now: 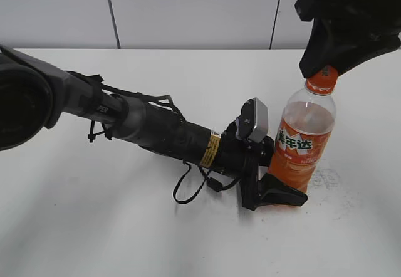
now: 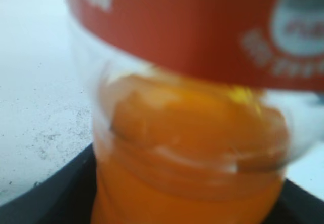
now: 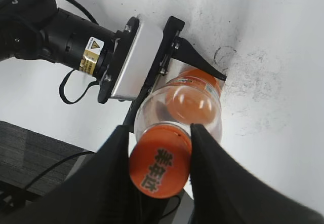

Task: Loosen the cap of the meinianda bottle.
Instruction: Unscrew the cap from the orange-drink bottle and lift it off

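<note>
Between the right gripper point(image 3: 161, 171) fingers point(image 3: 117, 155) sits the ribbed cap point(image 3: 160, 169), pinched shut, while the left gripper point(image 1: 274, 191) clamps the low belly of the upright bottle point(image 1: 302, 145) on the table point(image 1: 94, 220), likely soft-walled and slippery.

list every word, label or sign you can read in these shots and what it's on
"美年达", white characters with the first cut off: label of the meinianda bottle.
Dark characters printed on the cap: only "美" is legible.
White letters "PER", partly hidden: left arm.
Yellow warning sticker with a triangle sign on the left arm: text too small to read.
White print on the label in the left wrist view: too blurred to read.
</note>
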`<action>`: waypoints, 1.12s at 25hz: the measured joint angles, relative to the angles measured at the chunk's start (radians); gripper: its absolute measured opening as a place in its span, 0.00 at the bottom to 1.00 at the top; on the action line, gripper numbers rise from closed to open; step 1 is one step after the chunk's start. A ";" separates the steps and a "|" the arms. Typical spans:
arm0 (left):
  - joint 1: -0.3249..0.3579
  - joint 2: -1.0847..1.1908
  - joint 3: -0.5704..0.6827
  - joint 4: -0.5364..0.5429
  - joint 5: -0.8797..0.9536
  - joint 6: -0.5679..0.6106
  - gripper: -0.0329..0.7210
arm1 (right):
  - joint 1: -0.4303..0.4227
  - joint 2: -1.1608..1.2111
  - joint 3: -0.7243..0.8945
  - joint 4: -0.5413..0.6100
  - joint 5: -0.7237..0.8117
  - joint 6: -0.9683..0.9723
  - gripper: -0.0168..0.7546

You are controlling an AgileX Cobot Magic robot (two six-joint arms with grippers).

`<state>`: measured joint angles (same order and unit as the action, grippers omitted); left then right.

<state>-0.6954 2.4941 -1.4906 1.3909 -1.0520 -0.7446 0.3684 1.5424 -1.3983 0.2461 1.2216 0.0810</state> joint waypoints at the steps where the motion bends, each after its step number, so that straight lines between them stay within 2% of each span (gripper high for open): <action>1: 0.000 0.000 0.000 0.000 0.000 0.000 0.78 | 0.000 0.000 0.000 0.001 -0.001 -0.036 0.37; 5: 0.000 0.000 0.000 0.000 0.000 0.000 0.78 | 0.000 0.000 0.000 0.011 -0.002 -0.360 0.37; 8: 0.000 0.000 0.000 0.000 0.001 0.000 0.78 | 0.000 0.000 0.000 0.024 -0.001 -0.775 0.37; 10: 0.000 0.000 0.000 0.000 0.001 0.000 0.78 | 0.000 -0.001 -0.001 0.028 -0.001 -0.953 0.37; 13: 0.000 0.000 0.000 0.000 0.001 0.000 0.78 | 0.000 -0.001 -0.001 0.031 0.000 -1.022 0.37; 16: 0.000 0.000 0.000 0.000 0.000 0.000 0.78 | 0.000 -0.001 -0.001 0.032 0.000 -0.976 0.52; 18: 0.000 0.000 0.000 0.001 0.000 0.000 0.78 | 0.000 0.000 0.000 0.032 0.000 -0.872 0.68; 19: 0.000 0.000 0.000 0.001 -0.001 0.000 0.78 | 0.000 0.000 0.000 0.031 0.000 -0.771 0.77; 21: 0.000 0.000 0.000 0.001 0.000 0.000 0.78 | 0.000 0.000 0.000 0.031 0.000 -0.525 0.83; 23: 0.000 0.000 0.000 0.002 0.000 0.000 0.78 | 0.000 0.000 0.000 0.031 0.000 -0.312 0.81; 25: 0.000 0.000 0.000 0.002 0.000 0.000 0.78 | 0.000 0.000 0.000 0.023 0.000 -0.092 0.74; 26: 0.000 -0.001 0.000 0.002 0.000 0.000 0.78 | 0.000 0.000 0.000 0.023 0.000 -0.092 0.74; 28: 0.000 -0.001 0.000 0.002 0.000 0.000 0.78 | 0.000 0.000 0.000 0.018 0.000 -0.004 0.57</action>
<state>-0.6954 2.4932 -1.4906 1.3931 -1.0523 -0.7446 0.3684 1.5423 -1.3987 0.2642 1.2215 0.0770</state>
